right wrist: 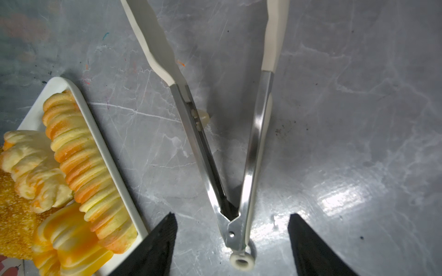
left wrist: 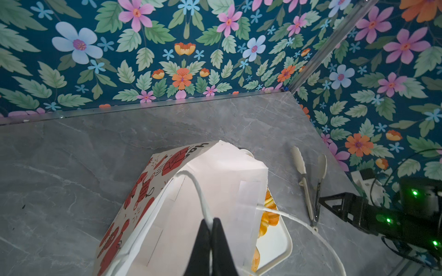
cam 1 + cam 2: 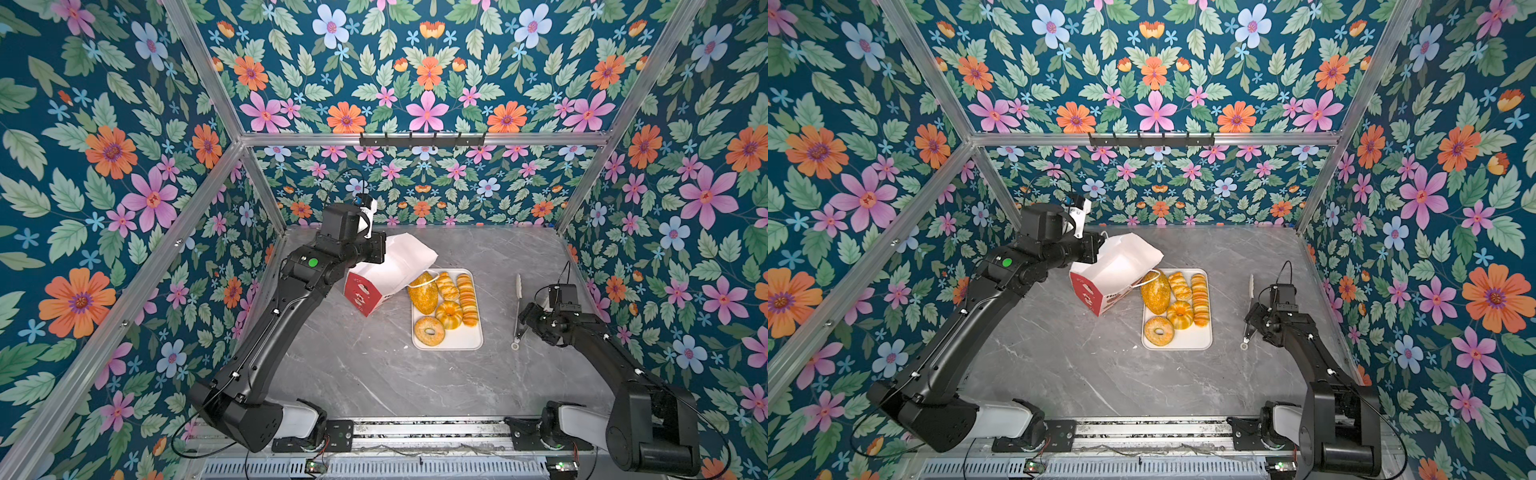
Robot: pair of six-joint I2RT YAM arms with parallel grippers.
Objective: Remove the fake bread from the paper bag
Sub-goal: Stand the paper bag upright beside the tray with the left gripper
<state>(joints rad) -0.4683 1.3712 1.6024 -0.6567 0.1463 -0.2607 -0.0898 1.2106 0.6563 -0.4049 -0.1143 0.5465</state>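
Walls: teal floral wallpaper point(image 3: 428, 83) left, far, right | Frame: aluminium bars point(image 3: 291, 139) at corners and across far wall; black hook rail point(image 3: 422, 141) on far crossbar | Surface: grey marble-look tabletop point(image 3: 374, 374), specks and small paint marks | Near edge: metal track point(image 3: 428, 430) | Light: bright glare patch point(image 1: 339, 198) on tabletop, right side

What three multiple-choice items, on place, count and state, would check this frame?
1. Where is the bread? A on the table; B on the tray; C on the hooks.
2. How many pieces? A three; B four; C five.
3. The left gripper is: A shut on the bag handle; B open; C shut on tongs.
Key: B, every piece lies on the white tray; C, five show in both top views; A, it pinches the white cord in the left wrist view.
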